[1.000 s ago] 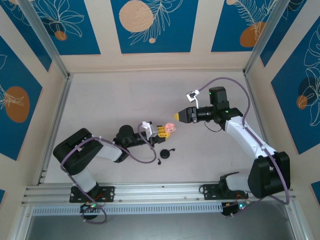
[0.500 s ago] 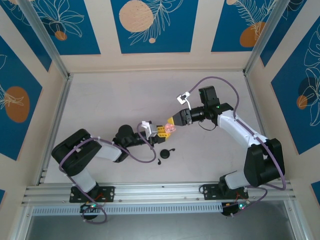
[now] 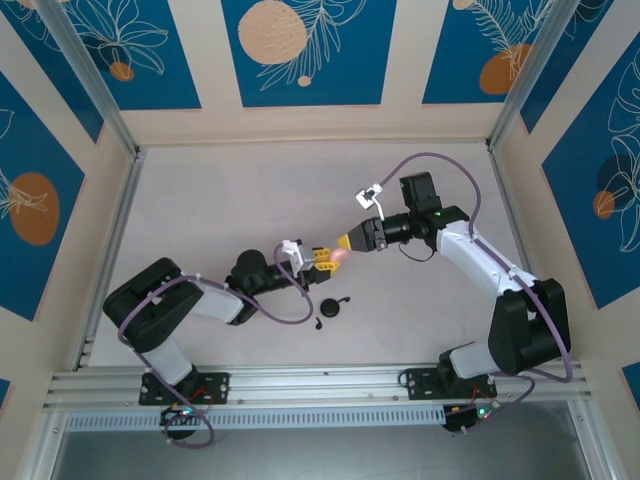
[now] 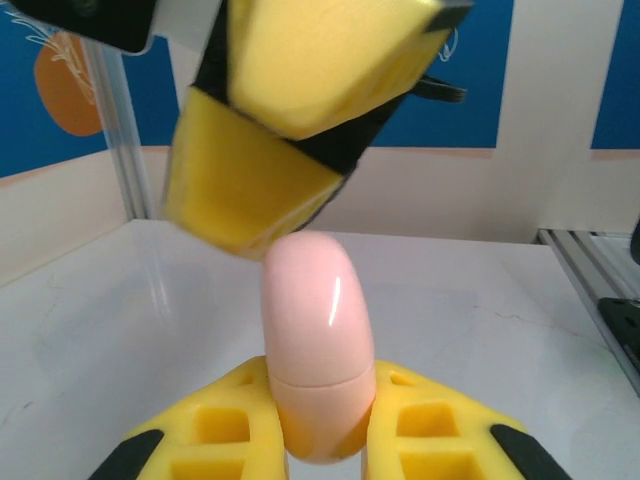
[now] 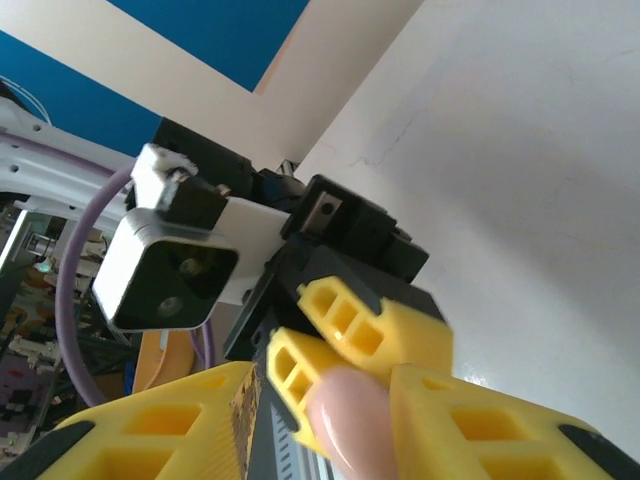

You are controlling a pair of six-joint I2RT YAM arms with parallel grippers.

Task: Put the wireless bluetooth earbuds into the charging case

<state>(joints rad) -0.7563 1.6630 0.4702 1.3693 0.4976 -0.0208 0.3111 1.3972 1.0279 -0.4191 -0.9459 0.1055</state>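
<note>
Because the left fingers [image 4: 225, 425] clamp the pink charging case [image 4: 318, 330] above the middle of the tabletop [image 3: 230, 200], we judge it steadied for the right fingers [image 4: 250, 195], set narrow at its top; whether they grip it we cannot tell.

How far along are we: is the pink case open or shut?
Shut: the pink case shows one smooth shell with a closed seam.

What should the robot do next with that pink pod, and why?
Probably open the right gripper and back it away from the pink case, which has just been shut. The left gripper pinches the lower half upright, the case looks closed along its seam, and the right one straddles its top. Whether it grips yet is unclear.
</note>
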